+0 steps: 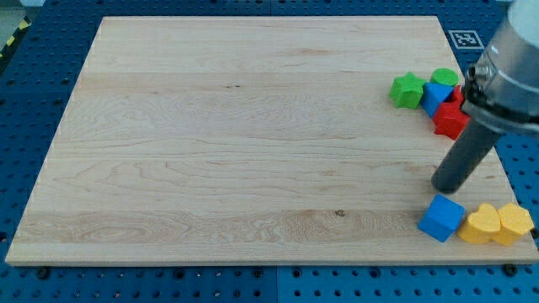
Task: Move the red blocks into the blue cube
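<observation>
A blue cube (441,218) sits near the view's bottom right. Red blocks (450,119) lie at the right edge, partly hidden by my arm; their shapes are hard to make out. My tip (443,186) is the lower end of the dark rod; it stands just above the blue cube and below the red blocks, touching neither as far as I can tell.
A green star (408,90), a green round block (445,78) and a blue block (434,98) cluster with the red blocks. Two yellow blocks (497,224) lie right of the blue cube. The wooden board (236,143) ends close to them.
</observation>
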